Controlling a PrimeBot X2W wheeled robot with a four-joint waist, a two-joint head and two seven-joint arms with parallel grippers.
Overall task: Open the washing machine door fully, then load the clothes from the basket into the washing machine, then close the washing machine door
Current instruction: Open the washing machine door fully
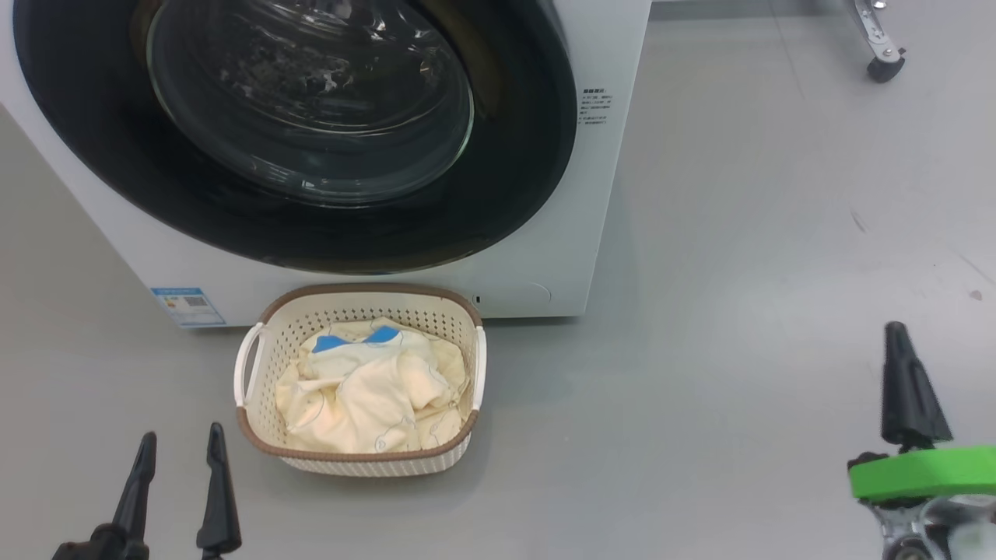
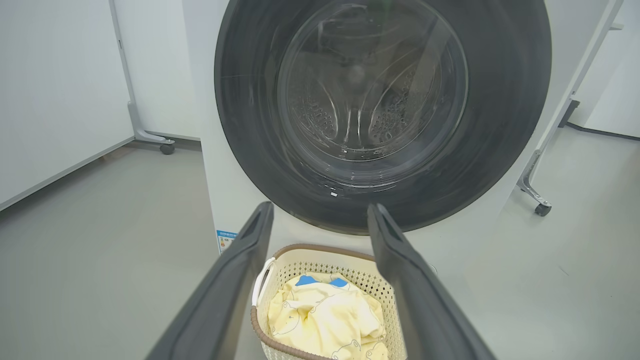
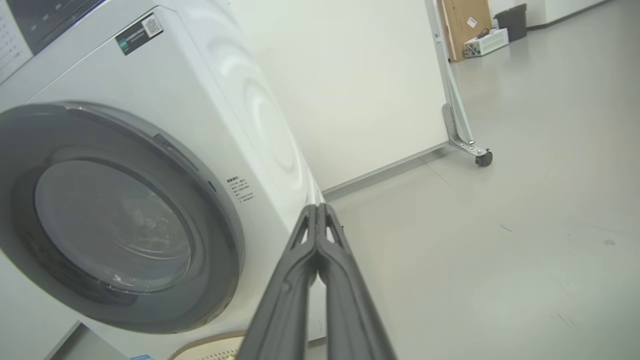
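The white washing machine (image 1: 599, 194) stands ahead, its black-rimmed round door (image 1: 311, 101) closed against the front, also clear in the left wrist view (image 2: 372, 95) and the right wrist view (image 3: 112, 225). In front of it on the floor sits the cream basket (image 1: 264, 373) holding the pale yellow clothes (image 1: 369, 389) with blue patches. My left gripper (image 1: 180, 447) hangs open at the lower left, short of the basket (image 2: 310, 262), with nothing between its fingers. My right gripper (image 1: 896, 330) is shut on nothing, far right of the basket, its fingers pressed together (image 3: 318, 210).
Grey floor spreads wide to the right of the machine. A wheeled white partition foot (image 1: 883, 66) stands at the back right, seen too in the right wrist view (image 3: 482, 157). Another caster foot (image 2: 167, 147) stands left of the machine. A blue sticker (image 1: 187, 305) marks the machine's lower left corner.
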